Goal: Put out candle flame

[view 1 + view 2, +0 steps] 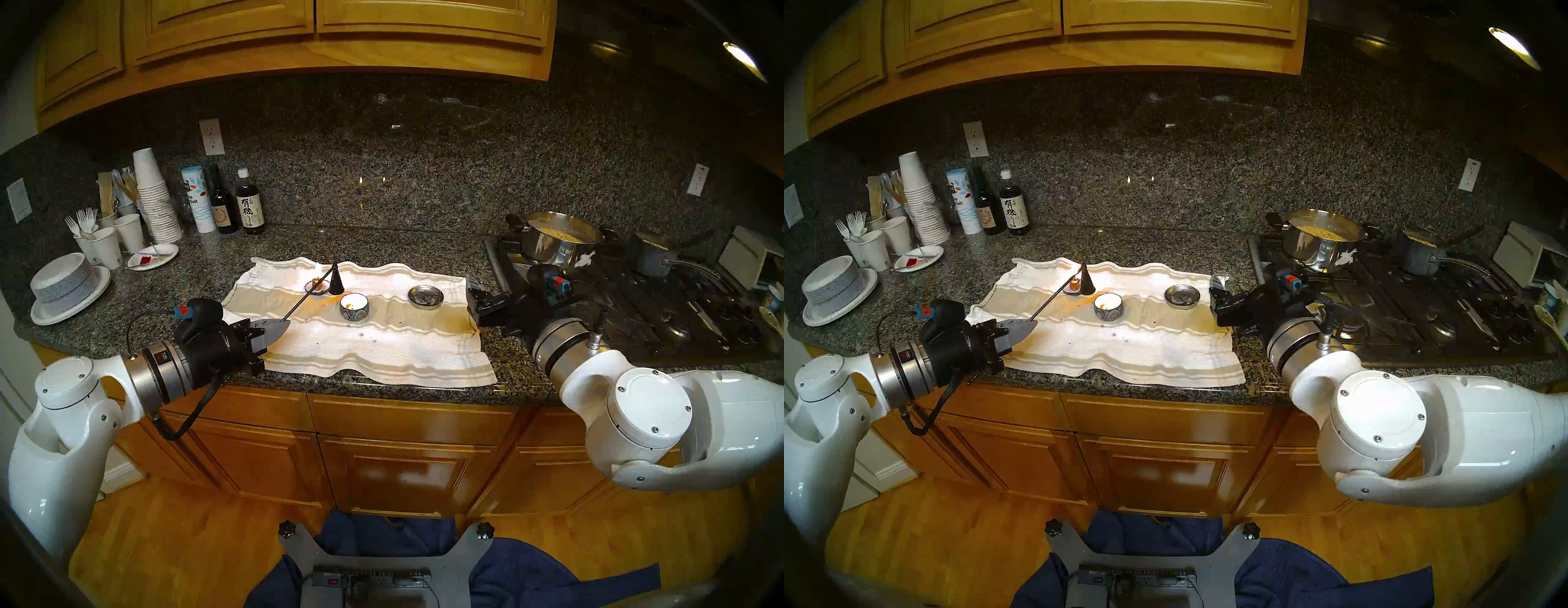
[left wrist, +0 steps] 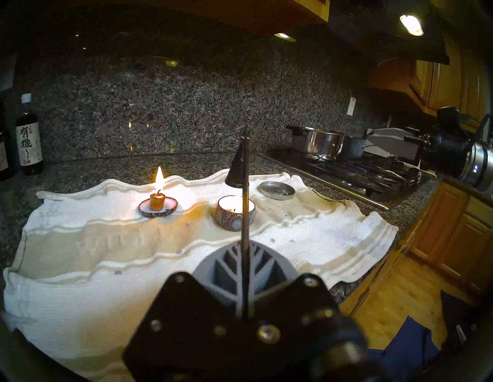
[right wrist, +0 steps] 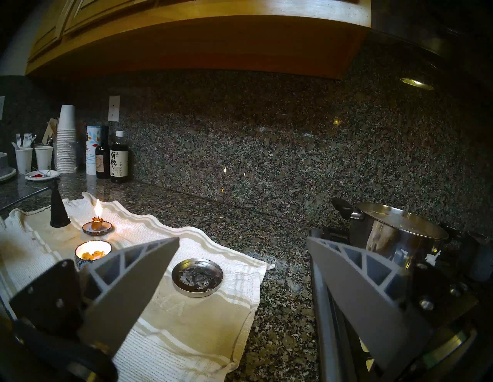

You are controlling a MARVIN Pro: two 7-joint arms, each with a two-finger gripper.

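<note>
A small orange candle burns on a little dish on the white towel; its flame shows clearly in the left wrist view. A second candle in a patterned bowl glows just right of it. My left gripper is shut on the thin handle of a black cone snuffer. The cone hangs mouth down just right of the small candle and left of the bowl candle, over neither flame. My right gripper is open and empty at the towel's right edge.
A round metal lid lies on the towel near my right gripper. The stove at right holds a steel pot and a dark saucepan. Bottles, paper cups and stacked plates stand at back left.
</note>
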